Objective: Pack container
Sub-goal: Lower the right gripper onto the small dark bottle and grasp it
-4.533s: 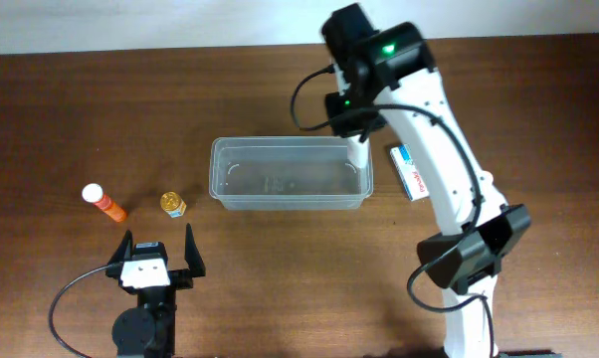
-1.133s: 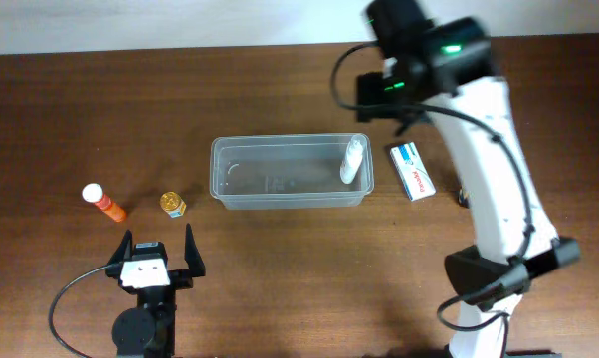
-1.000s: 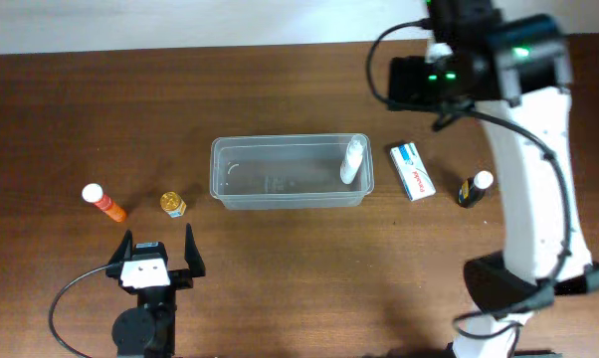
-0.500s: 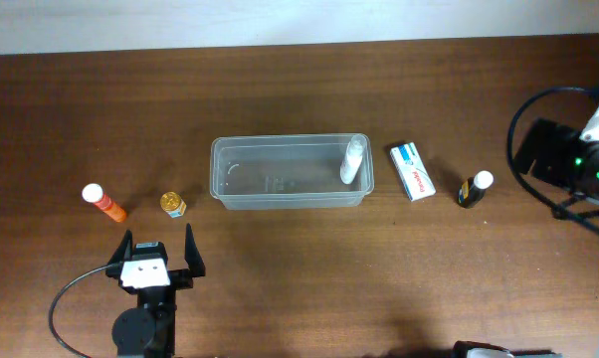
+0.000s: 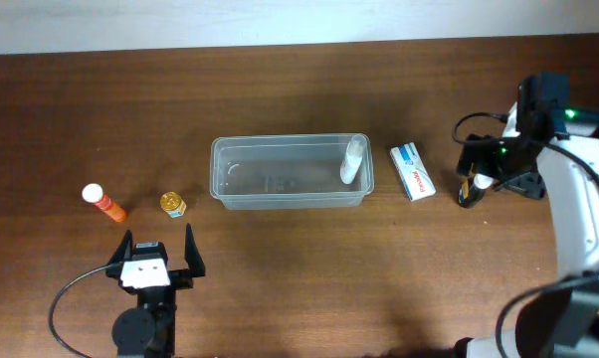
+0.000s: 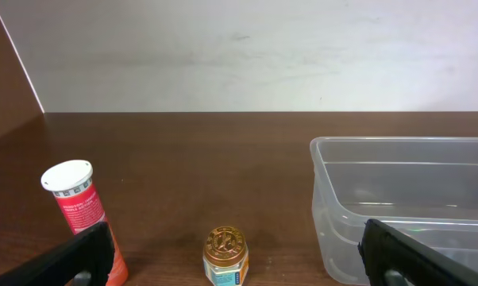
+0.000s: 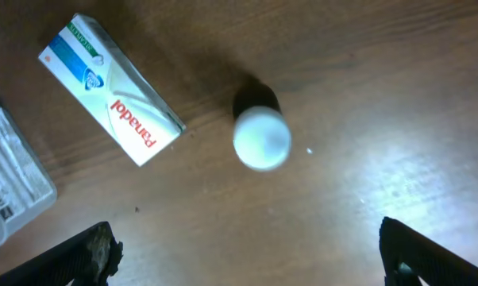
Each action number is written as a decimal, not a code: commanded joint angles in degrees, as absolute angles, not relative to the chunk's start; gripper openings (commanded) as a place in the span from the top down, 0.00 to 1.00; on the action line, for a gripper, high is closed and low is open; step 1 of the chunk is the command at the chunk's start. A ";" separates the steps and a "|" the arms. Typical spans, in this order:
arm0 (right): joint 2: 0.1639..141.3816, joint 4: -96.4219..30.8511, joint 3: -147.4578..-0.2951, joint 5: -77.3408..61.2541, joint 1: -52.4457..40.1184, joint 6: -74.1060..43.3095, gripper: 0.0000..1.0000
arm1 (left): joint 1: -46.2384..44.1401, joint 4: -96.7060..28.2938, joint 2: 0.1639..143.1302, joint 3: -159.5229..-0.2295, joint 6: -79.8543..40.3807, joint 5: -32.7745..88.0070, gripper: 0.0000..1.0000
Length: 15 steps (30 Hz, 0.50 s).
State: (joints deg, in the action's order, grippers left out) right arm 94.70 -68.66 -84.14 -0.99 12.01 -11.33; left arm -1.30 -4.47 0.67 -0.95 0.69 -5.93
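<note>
The clear container (image 5: 270, 184) sits mid-table, with a white bottle (image 5: 351, 159) leaning in its right end. To its right lie a white-and-blue carton (image 5: 412, 171) and a dark bottle with a white cap (image 5: 469, 191). My right gripper (image 5: 499, 164) hovers open above that bottle. In the right wrist view the cap (image 7: 261, 137) lies ahead of the wide-spread right gripper (image 7: 247, 266), with the carton (image 7: 112, 99) to its left. My left gripper (image 5: 158, 249) rests open at the front left. In its wrist view it (image 6: 235, 266) faces a gold-lidded jar (image 6: 225, 256), an orange tube (image 6: 76, 210) and the container (image 6: 406, 206).
On the table the orange tube (image 5: 103, 202) and the small jar (image 5: 173, 205) lie left of the container, just beyond the left gripper. The white wall runs along the table's far edge. The right arm's base stands at the front right.
The right arm swung away from the container's right end, out past the table's right side, and came back over the dark bottle. The white bottle stays in the container. The left arm has not moved.
</note>
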 commanded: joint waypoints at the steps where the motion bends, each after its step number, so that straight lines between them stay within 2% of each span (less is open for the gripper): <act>1: 98.02 -66.96 -83.79 -1.93 12.40 -10.70 0.02 | -0.95 -4.29 0.30 -0.54 1.80 -5.34 0.01; 6: 101.95 -64.84 -83.79 -1.91 12.40 -10.70 0.04 | -0.95 -4.29 0.30 -0.54 1.80 -5.34 0.01; 15: 106.32 -63.64 -83.77 -1.72 12.40 -10.70 0.26 | -0.95 -4.29 0.30 -0.54 1.80 -5.34 0.01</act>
State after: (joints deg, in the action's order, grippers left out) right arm 105.01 -63.92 -84.09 -1.61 12.01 -10.50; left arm -1.30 -4.47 0.67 -0.95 0.71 -5.93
